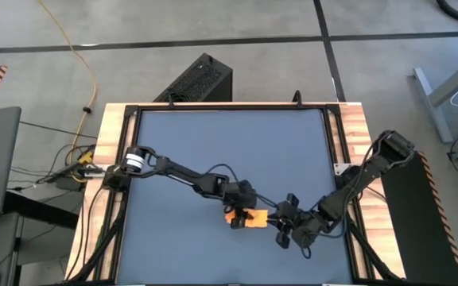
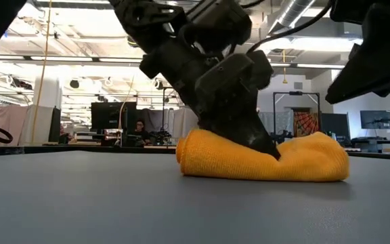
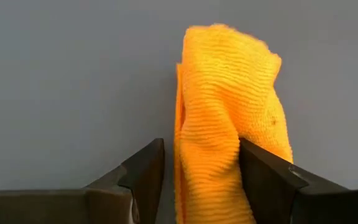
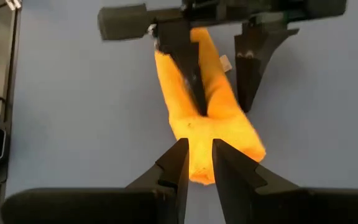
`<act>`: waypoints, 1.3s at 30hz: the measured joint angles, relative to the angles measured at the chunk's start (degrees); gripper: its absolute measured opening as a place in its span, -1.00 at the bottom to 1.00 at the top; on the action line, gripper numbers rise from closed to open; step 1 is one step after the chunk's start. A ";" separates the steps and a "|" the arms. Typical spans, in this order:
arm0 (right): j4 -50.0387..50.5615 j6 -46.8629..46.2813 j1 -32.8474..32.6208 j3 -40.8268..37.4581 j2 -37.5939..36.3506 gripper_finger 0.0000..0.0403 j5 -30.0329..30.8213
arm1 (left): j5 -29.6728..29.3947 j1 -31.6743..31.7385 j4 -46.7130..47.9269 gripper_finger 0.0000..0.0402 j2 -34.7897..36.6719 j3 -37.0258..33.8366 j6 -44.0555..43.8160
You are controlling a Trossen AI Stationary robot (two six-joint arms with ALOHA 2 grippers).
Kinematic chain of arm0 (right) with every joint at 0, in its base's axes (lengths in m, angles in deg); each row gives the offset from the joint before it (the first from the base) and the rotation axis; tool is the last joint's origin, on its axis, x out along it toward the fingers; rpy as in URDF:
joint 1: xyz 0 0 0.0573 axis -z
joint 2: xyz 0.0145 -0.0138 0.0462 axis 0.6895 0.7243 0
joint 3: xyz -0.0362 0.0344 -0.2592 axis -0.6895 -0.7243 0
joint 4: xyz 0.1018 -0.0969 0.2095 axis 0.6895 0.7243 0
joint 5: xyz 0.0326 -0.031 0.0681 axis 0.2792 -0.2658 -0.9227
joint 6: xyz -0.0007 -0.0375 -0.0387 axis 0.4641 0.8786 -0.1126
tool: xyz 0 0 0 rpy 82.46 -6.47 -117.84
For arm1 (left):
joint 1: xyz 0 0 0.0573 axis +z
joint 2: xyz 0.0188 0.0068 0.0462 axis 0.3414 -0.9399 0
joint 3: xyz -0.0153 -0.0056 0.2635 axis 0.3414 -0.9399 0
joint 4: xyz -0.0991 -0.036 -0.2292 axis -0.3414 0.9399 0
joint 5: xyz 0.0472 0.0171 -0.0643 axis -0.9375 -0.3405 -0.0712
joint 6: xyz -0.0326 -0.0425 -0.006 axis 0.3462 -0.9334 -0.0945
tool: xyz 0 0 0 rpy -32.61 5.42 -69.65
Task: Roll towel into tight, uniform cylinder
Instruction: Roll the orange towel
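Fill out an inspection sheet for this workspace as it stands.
Surface: dark blue mat on a wood-edged table.
Job's things: yellow towel, bunched into a lumpy roll, not uniform.
Clutter: nothing seen on the mat.
Grippers: left pincer open, straddling the towel; right pincer pinching one towel end.
Cables: yellow cord on the floor; dark leads beside the table's left edge.
Surroundings: black box behind the table; a person at a desk far off.
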 joint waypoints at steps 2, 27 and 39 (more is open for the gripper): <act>0.30 0.00 -0.44 -0.04 0.00 -0.52 0.00 | 0.74 -0.07 2.83 -0.11 -0.58 1.08 0.13; 0.03 -0.19 -1.84 -0.02 0.00 -0.52 0.37 | -6.24 -0.98 24.96 -0.99 20.97 -5.73 -5.46; -0.16 3.48 -0.47 -0.02 0.00 -0.52 4.72 | -38.24 -9.37 3.88 -1.00 52.03 -44.23 -62.99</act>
